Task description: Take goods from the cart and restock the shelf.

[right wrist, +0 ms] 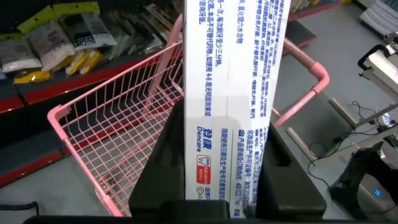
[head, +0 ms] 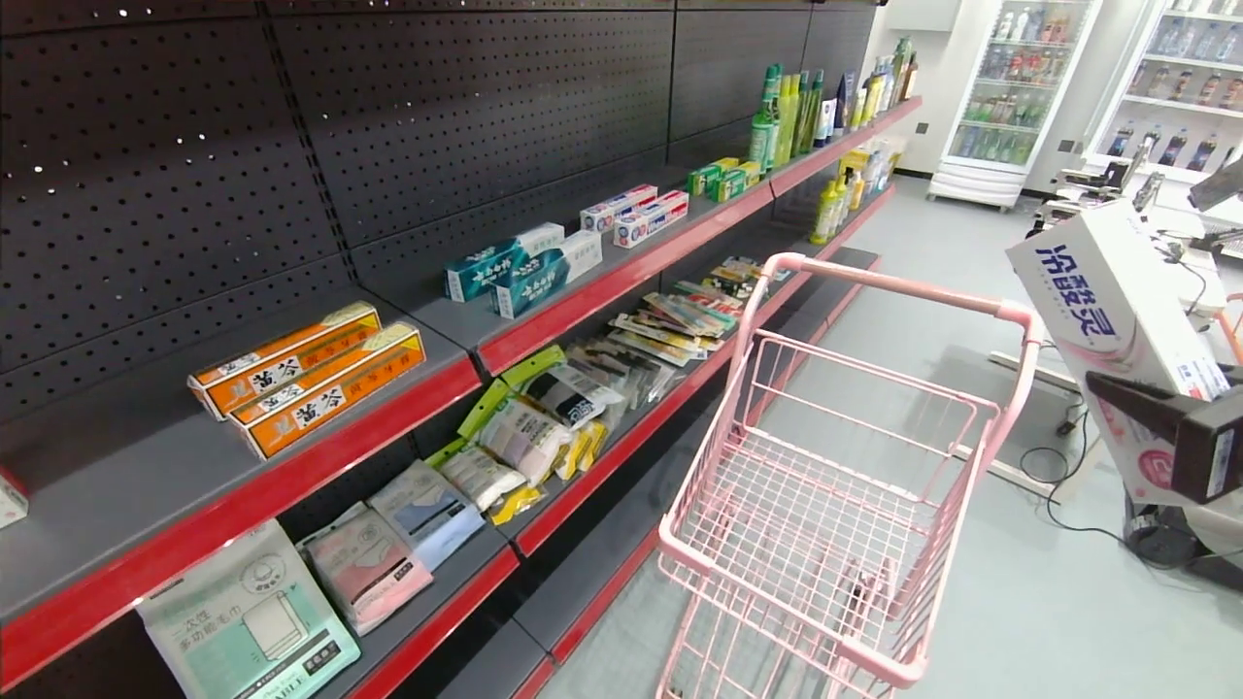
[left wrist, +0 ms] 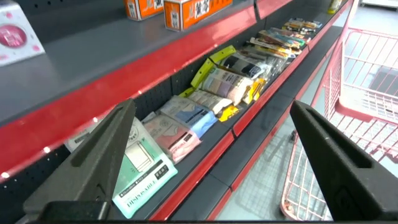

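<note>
One white cardboard carton [head: 1117,320] with blue lettering is sitting clamped in the right tool [right wrist: 224,155] near the pink wire cart [head: 874,282]; the left tool [left wrist: 211,115] is gaping by the red-edged shelf [head: 320,454].

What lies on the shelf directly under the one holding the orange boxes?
Flat packets lie on the lower shelf: a green-and-white packet, a pink packet, a blue packet, then more farther along. Its back part is hidden by the upper shelf.
</note>
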